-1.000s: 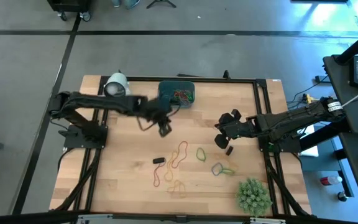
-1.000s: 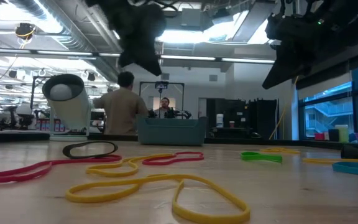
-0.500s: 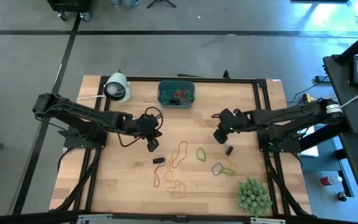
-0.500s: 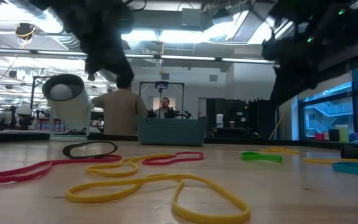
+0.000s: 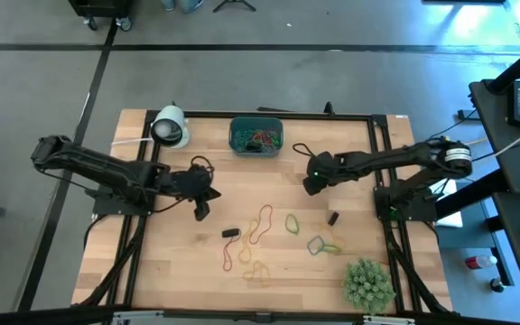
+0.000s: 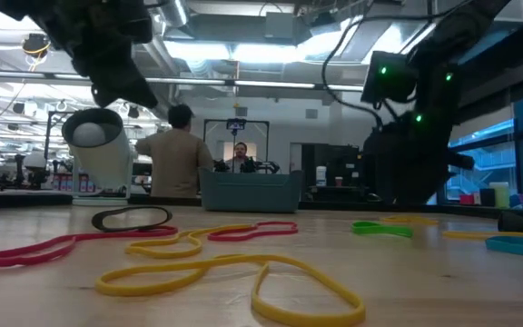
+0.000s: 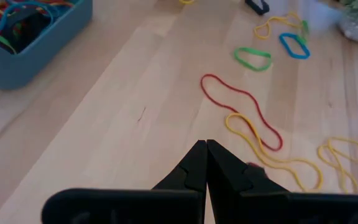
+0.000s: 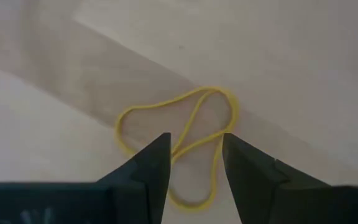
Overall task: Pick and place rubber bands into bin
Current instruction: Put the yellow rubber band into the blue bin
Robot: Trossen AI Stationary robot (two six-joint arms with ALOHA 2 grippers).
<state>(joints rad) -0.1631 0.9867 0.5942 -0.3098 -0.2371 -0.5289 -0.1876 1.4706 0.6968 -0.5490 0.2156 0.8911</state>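
The teal bin point(image 5: 256, 137) stands at the table's far middle with several rubber bands inside it. More rubber bands point(image 5: 262, 221) lie loose on the wood nearer the front: red, yellow, green and blue loops point(image 7: 241, 109). My right gripper point(image 8: 194, 146) is open, right of centre point(image 5: 310, 185). It is low over a twisted yellow rubber band point(image 8: 216, 91) that lies flat on the table, with one finger on either side of the band's near part. My left gripper point(image 7: 207, 146) is shut and empty, left of centre point(image 5: 201, 209), above bare wood.
A white lamp stands at the far left corner and a green spiky plant point(image 5: 366, 282) stands at the near right. Two small dark pieces point(image 5: 231, 233) point(image 5: 333, 218) lie among the bands. A person point(image 6: 175, 154) stands in the room beyond the table.
My left gripper has drawn away from the bin, toward the table's left edge and a little nearer the front. My right gripper has come down and gone a little toward the table's far left. The loose bands on the table have stayed where they were.
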